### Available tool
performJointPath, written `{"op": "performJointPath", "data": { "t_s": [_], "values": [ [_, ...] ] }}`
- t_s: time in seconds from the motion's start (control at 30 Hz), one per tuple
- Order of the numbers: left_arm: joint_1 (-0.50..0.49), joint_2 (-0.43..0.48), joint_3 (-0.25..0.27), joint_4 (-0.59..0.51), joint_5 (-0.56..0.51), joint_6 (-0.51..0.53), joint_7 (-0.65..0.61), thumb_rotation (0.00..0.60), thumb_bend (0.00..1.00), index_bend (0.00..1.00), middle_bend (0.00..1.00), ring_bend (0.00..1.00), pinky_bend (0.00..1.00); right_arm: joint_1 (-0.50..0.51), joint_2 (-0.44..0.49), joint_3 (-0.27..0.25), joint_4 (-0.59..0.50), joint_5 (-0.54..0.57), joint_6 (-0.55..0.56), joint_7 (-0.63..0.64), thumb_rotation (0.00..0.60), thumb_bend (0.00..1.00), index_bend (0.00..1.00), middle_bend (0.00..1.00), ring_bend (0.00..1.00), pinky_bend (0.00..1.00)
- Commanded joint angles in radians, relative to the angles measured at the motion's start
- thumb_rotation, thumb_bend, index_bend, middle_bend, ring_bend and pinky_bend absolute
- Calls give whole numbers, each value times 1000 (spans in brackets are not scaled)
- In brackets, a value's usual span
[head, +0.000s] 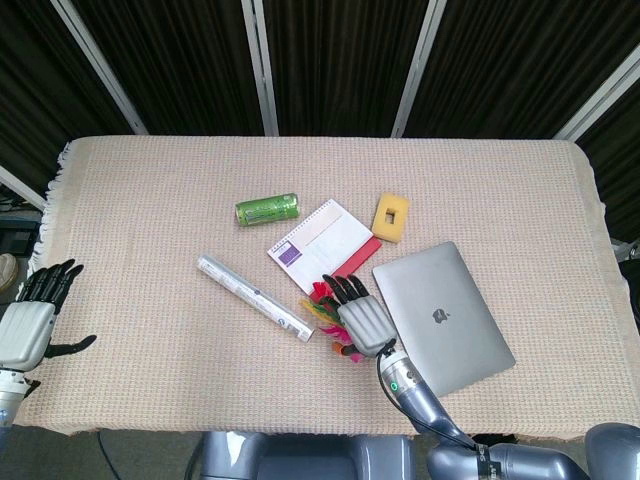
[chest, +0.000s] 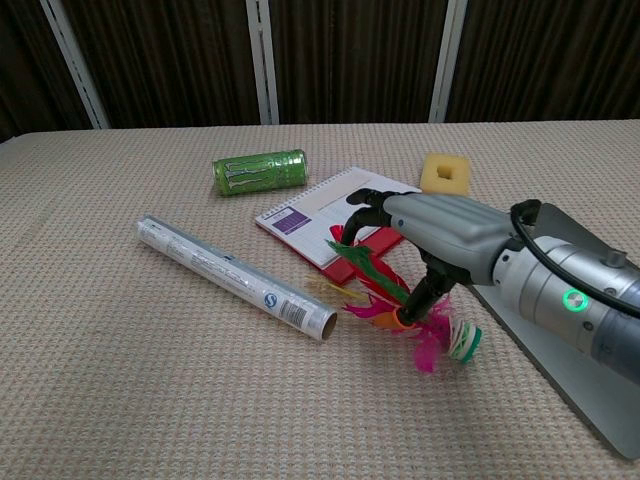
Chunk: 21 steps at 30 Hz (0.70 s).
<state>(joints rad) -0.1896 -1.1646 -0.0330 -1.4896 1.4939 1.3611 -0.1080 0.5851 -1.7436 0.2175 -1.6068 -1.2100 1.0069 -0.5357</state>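
Note:
A shuttlecock (chest: 385, 292) with pink, red and green feathers lies on the cloth between the foil-wrapped roll (chest: 235, 274) and the grey laptop (chest: 585, 395). My right hand (chest: 445, 235) hangs just over it, fingers stretched toward the notebook (chest: 335, 212). Its orange-tipped thumb points down and touches the feathers. From the head view the right hand (head: 362, 318) covers most of the shuttlecock (head: 320, 304). My left hand (head: 30, 325) hovers off the table's left edge, fingers apart, holding nothing.
A green can (head: 267, 209) lies on its side behind the roll (head: 255, 296). A yellow sponge (head: 391, 217) sits beside the notebook (head: 322, 240), which rests on a red cover. The laptop (head: 440, 312) lies closed at the right. A beige cloth (head: 150, 200) covers the table.

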Motion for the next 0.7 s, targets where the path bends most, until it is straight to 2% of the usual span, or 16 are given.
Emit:
{"op": "performJointPath", "data": {
  "t_s": [0.03,0.17,0.33,0.7],
  "values": [
    [2,2,2,-1,2,2,-3,600,37,0,0,0,0,21,-20,6,30,16,-14,17,600,138,267,0,0,0],
    [3,4,4,0,0,0,-6,600,40,0,0,0,0,43,-35,10,70,31,-29,34,600,140,297,0,0,0],
    [4,5,4,3,-7,-3,-10,600,42,0,0,0,0,68,-54,17,128,42,-48,76,600,212,354,0,0,0],
    [-1,0,4,15,-15,-18,-19,600,43,0,0,0,0,85,-67,16,202,26,-41,162,600,366,592,13,0,0]
  ]
}}
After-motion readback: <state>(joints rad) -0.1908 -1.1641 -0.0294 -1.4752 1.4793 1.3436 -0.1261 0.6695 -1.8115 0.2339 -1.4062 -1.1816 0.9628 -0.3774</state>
